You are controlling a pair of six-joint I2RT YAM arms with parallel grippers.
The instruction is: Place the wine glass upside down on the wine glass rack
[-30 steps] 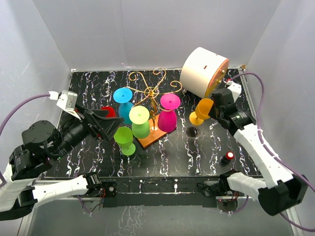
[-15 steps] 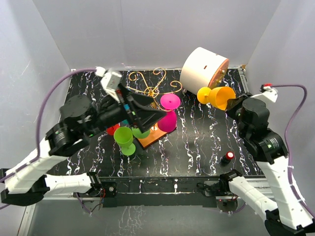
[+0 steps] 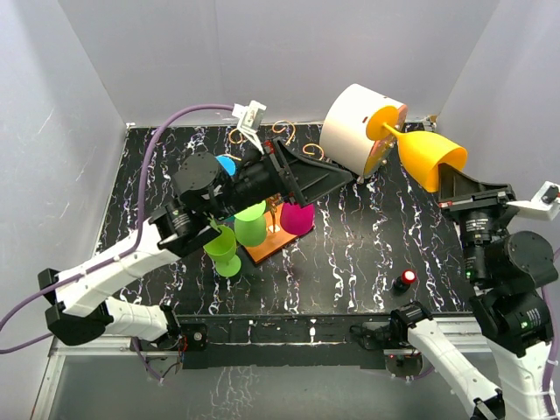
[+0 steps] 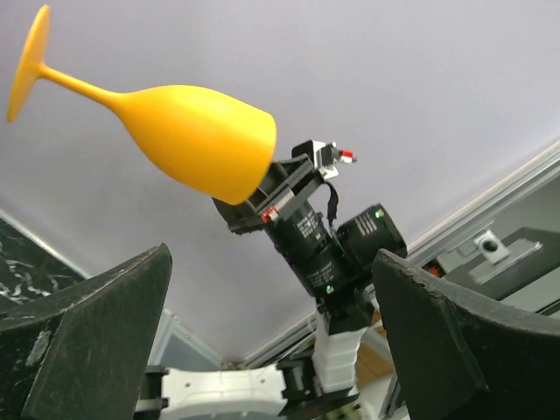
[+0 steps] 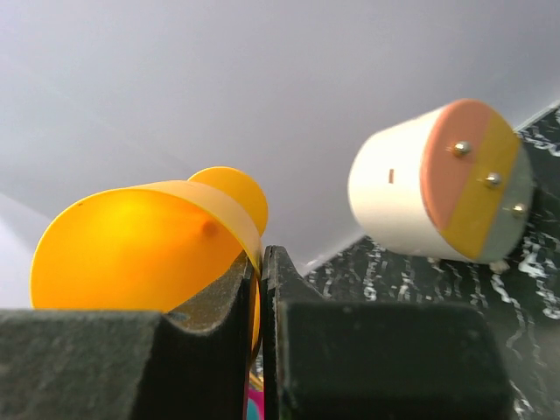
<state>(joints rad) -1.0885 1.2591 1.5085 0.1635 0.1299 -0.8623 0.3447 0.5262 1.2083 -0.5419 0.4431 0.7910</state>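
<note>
The left arm (image 3: 175, 236) lies across the wine glass rack (image 3: 269, 248), hiding its post and most of its scrolls. Only gold curls at 12 o'clock and part of the wooden base show. A lime glass (image 3: 223, 251), a green glass (image 3: 251, 232) and a magenta glass (image 3: 297, 217) crowd the base, partly covered. The left gripper (image 3: 337, 181) is spread wide and empty. At 2 o'clock of the rack, past the white cylinder (image 3: 350, 122), the right gripper (image 3: 453, 179) pinches the rim of the orange wine glass (image 3: 427, 156), held aloft on its side, foot toward the cylinder.
</note>
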